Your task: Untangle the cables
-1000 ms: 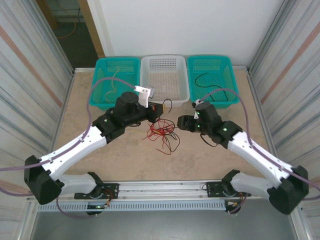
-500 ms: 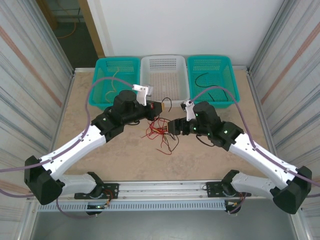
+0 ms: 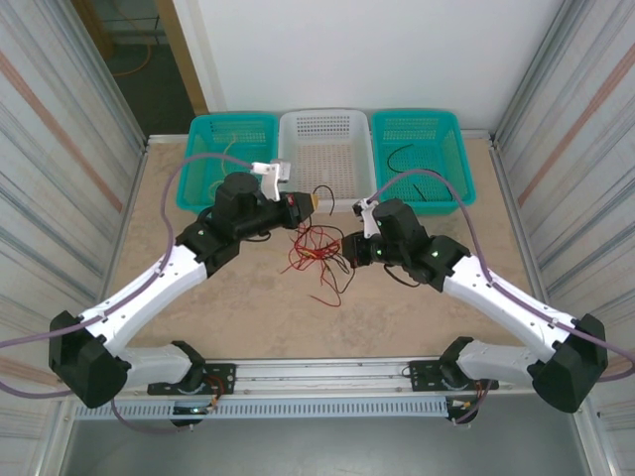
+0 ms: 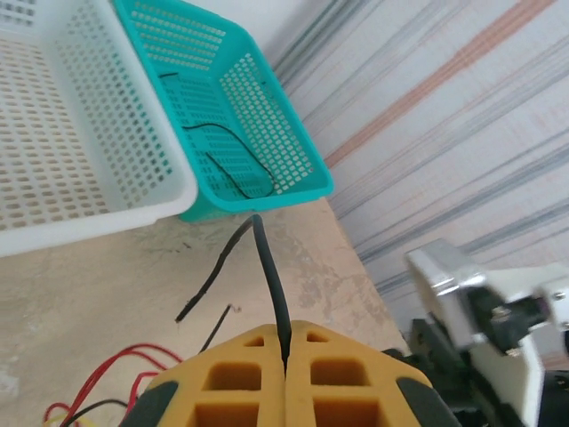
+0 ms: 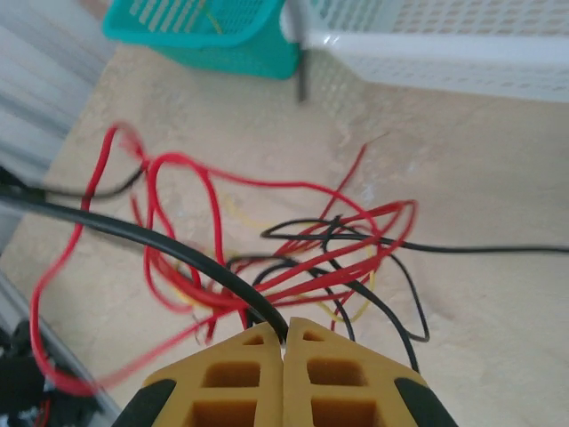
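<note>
This looks like a robotics lab test cell: a left arm (image 3: 149, 293) and right arm (image 3: 496, 297) are bolted to an aluminium rail (image 3: 327, 372) at a beige desk (image 3: 248, 307), enclosed by ribbed metal side panels (image 3: 60, 139) and a bare white back wall (image 3: 377, 50).

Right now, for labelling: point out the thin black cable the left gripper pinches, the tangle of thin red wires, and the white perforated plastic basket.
Thin black cable (image 4: 270, 276): left wrist view, upright stretch.
Tangle of thin red wires (image 3: 313, 260): top external view, middle.
White perforated plastic basket (image 3: 327, 113): top external view, far rim.
</note>
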